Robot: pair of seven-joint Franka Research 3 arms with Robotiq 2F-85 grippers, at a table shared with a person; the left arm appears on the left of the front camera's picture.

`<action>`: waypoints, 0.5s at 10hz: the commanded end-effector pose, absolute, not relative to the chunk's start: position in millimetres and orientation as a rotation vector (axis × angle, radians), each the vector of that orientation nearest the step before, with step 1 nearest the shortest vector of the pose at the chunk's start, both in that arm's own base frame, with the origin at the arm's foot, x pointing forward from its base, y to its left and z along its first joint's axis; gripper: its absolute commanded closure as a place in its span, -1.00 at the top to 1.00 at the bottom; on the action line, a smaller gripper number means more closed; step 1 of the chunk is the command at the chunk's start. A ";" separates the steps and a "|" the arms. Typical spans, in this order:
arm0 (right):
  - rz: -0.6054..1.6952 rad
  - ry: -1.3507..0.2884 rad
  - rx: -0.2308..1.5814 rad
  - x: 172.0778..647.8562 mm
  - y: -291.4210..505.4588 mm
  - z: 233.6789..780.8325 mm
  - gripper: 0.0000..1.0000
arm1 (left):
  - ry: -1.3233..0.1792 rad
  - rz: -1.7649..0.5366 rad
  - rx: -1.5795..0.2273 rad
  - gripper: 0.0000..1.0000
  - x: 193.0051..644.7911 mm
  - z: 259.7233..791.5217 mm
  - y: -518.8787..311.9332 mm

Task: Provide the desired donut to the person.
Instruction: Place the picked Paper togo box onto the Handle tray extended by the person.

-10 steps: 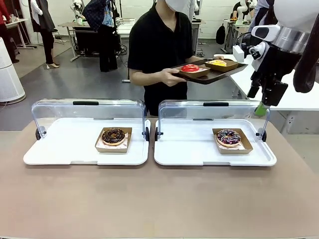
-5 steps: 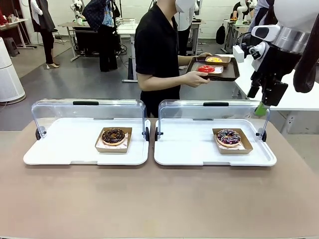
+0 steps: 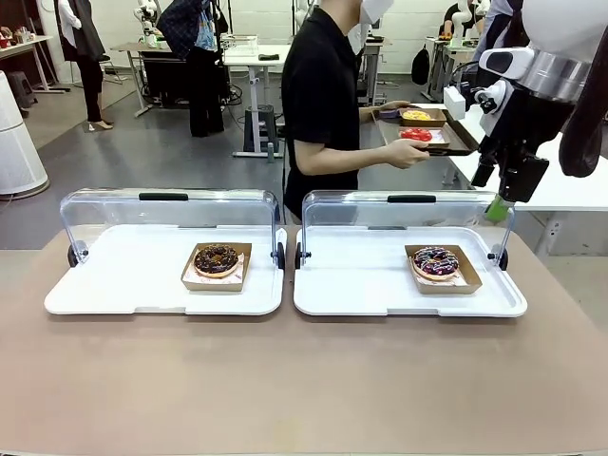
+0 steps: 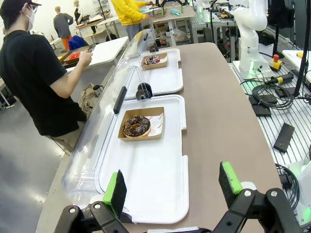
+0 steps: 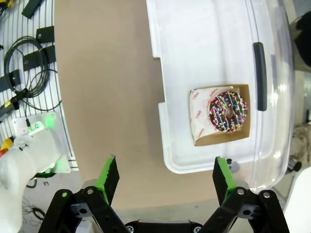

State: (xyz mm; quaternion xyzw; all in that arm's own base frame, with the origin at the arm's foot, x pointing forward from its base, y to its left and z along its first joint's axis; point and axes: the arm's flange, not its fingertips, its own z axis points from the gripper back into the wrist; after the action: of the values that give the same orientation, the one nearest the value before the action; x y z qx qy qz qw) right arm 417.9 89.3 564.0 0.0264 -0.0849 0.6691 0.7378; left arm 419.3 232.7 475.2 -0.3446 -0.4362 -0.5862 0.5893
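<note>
A chocolate donut (image 3: pixel 217 258) (image 4: pixel 137 125) sits in a brown card tray on the left white tray (image 3: pixel 114 285). A dark donut with coloured sprinkles (image 3: pixel 435 261) (image 5: pixel 228 110) lies in its own card tray on the right white tray (image 3: pixel 361 285). The person (image 3: pixel 328 104) (image 4: pixel 34 82) stands at the far side, turned toward picture right, holding a dark serving tray (image 3: pixel 446 138) with a red donut (image 3: pixel 416 134) and a yellow one (image 3: pixel 415 116). My right gripper (image 3: pixel 496 207) (image 5: pixel 165 177) hangs open above the right tray's far right corner. My left gripper (image 4: pixel 170 187) is open and empty out beyond the left tray's left end.
Both white trays have clear hinged lids (image 3: pixel 166 214) (image 3: pixel 408 214) standing open at the far side. A white side table (image 3: pixel 570 190) stands at the right behind my right arm. The brown tabletop (image 3: pixel 304 380) in front of the trays is bare.
The person has turned toward picture right and carried the serving tray that way, toward the side table. Neither arm has moved and both donuts lie where they were.
</note>
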 end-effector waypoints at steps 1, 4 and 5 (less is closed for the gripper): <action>1.470 -0.226 0.250 427.2 68.5 568.3 1.00 | -1.022 -1.366 -0.803 1.00 417.6 476.7 231.7; 1.575 -0.342 0.647 466.8 -23.0 562.8 1.00 | -1.022 -1.366 -0.803 1.00 417.6 476.7 231.7; 1.586 -0.416 0.806 471.8 -51.5 561.9 1.00 | -1.022 -1.366 -0.803 1.00 417.6 476.7 231.7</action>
State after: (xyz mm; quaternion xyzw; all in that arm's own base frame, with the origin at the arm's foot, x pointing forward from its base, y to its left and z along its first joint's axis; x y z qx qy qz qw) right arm 449.3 -30.7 555.7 0.2668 -0.1909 0.6992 0.6352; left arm 419.2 232.8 475.2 -0.3446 -0.4362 -0.5862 0.5894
